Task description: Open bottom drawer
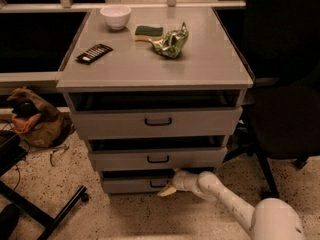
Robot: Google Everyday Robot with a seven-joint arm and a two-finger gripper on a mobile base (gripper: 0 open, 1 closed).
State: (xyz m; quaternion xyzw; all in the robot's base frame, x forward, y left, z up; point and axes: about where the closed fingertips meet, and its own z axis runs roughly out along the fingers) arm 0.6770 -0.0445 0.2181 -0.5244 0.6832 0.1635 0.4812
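Observation:
The grey cabinet [155, 69] has three drawers. The bottom drawer [127, 185] is the lowest, with a plain grey front and a small dark loop handle [157, 184] at its centre. My gripper [170, 182] is at the end of the white arm [225, 199], which reaches in from the lower right. It is right at that handle, on its right side. It is open, with one finger above handle height and a pale fingertip [166, 191] below. I cannot tell whether it touches the handle. The drawer front sits slightly behind the middle drawer's front [157, 159].
On the cabinet top lie a white bowl [115, 16], a sponge [149, 32], a green bag [171, 41] and a black remote [94, 53]. A black office chair [285, 109] stands at the right. A brown bag [35, 119] and a black chair base [45, 209] are at the left.

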